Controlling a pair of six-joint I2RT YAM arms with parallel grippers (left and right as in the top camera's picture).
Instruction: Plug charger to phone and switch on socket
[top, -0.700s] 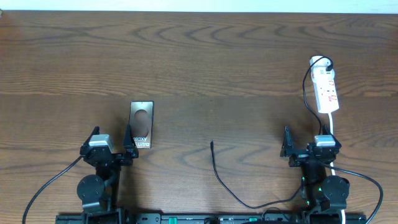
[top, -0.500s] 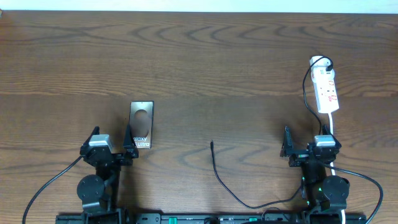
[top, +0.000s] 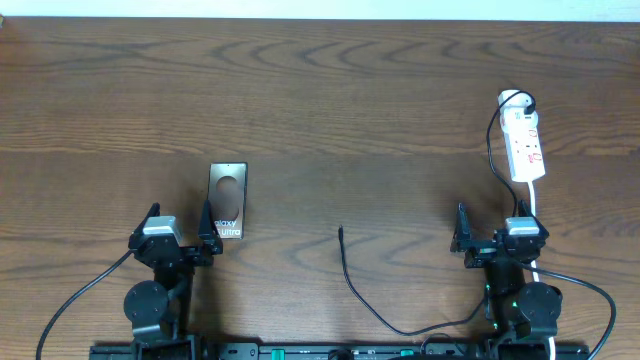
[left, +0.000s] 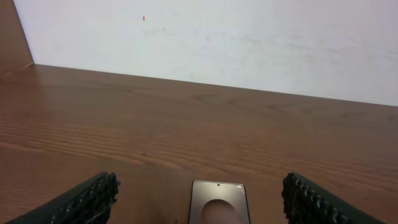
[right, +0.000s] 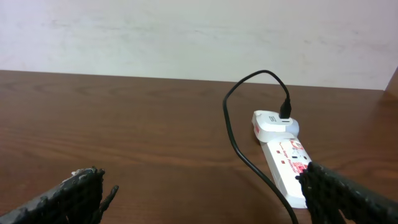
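Note:
The phone (top: 228, 201) lies flat left of centre, bronze face up; its top edge also shows in the left wrist view (left: 219, 201) between my fingers. My left gripper (top: 180, 234) is open just below the phone, not touching it. The charger cable (top: 352, 282) runs across the front of the table, its free plug tip (top: 341, 231) near the middle. The white socket strip (top: 524, 146) lies at the right, with a white adapter at its far end (right: 274, 122) and the black cable (right: 232, 135) plugged into it. My right gripper (top: 498, 236) is open and empty, just below the strip.
The strip's white cord (top: 535, 210) runs down past my right gripper. A pale wall (left: 205, 37) stands behind the table's far edge. Bare wooden tabletop (top: 320, 110) spreads between the phone and the strip.

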